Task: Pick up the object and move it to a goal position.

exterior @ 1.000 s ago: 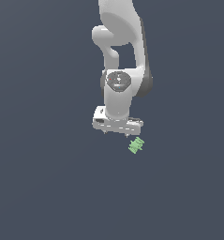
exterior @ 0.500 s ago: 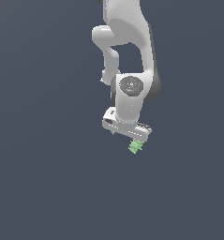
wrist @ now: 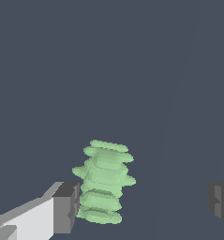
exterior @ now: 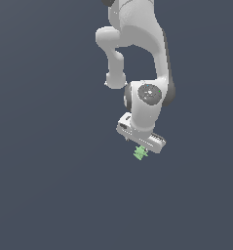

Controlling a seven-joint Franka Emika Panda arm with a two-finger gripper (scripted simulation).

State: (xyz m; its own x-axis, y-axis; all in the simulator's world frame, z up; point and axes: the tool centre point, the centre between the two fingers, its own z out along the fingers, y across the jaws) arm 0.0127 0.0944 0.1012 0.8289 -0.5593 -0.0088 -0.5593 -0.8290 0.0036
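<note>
The object (exterior: 140,153) is a tiny light-green ridged piece lying on the dark floor, partly under the white hand of the arm in the exterior view. In the wrist view the object (wrist: 104,183) lies between the two dark-tipped fingers, close beside one fingertip (wrist: 66,207) and far from the other fingertip (wrist: 220,201). My gripper (wrist: 142,205) is open, its jaws standing wide apart around the object. In the exterior view the fingers themselves are mostly hidden behind the hand, and the gripper (exterior: 141,146) sits right over the piece.
The white arm (exterior: 137,53) rises from the hand toward the top of the exterior view. A plain dark grey floor (exterior: 49,185) surrounds the object on all sides.
The arm has swung toward the object and come down over it. The green piece, beside and below the hand a second ago, now lies under the hand between the fingers. It has not moved.
</note>
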